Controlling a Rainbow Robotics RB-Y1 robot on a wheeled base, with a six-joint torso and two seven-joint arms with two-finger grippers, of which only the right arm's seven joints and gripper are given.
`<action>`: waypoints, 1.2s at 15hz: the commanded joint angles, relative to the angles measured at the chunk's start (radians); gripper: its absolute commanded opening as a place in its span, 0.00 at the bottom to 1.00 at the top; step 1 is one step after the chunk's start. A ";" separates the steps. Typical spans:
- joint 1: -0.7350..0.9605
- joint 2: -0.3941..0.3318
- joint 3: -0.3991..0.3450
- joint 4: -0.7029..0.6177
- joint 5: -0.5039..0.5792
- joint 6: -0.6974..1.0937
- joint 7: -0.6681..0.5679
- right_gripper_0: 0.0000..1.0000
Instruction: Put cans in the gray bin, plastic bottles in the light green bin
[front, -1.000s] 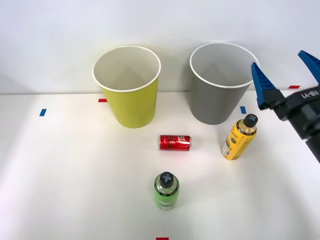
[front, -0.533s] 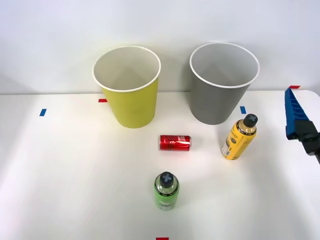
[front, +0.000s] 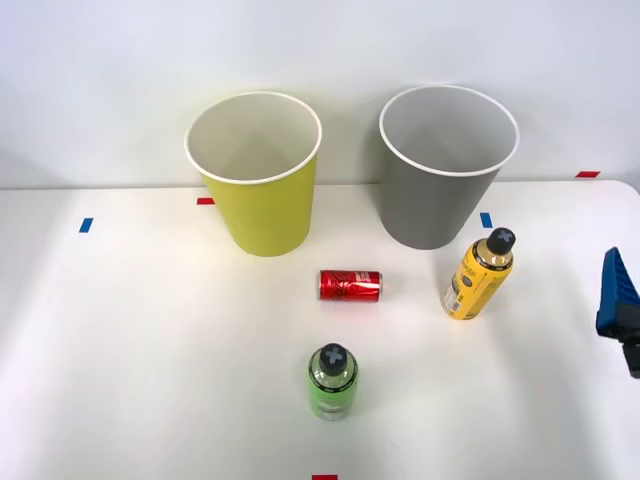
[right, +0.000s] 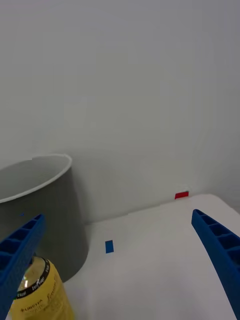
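From the front we see a white desk (front: 150, 330) against a plain pale wall (front: 320, 40), with small blue and red tape marks scattered on it. The light green bin (front: 258, 190) stands a little left of centre and the gray bin (front: 440, 180) right of centre, both upright and apart. The red can (front: 350, 285) lies on its side between and nearer than them. The yellow-orange bottle (front: 478, 275) stands just near the gray bin; the green bottle (front: 332, 382) stands nearer, by itself. The right tool (front: 618, 300) sits at the right edge, holding nothing. At the wrist, we see the tool (right: 120, 265) with fingers (right: 220, 250) spread wide, the gray bin (right: 40, 210) and yellow-orange bottle (right: 42, 295) ahead, a blue tape mark (right: 109, 246) and a red one (right: 181, 195) on the desk.
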 joint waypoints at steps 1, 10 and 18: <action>0.008 0.086 0.017 0.070 0.016 -0.032 0.016 1.00; -0.034 0.064 -0.018 0.349 0.030 -0.141 0.024 1.00; -0.083 0.052 0.000 0.557 0.306 -0.351 -0.147 1.00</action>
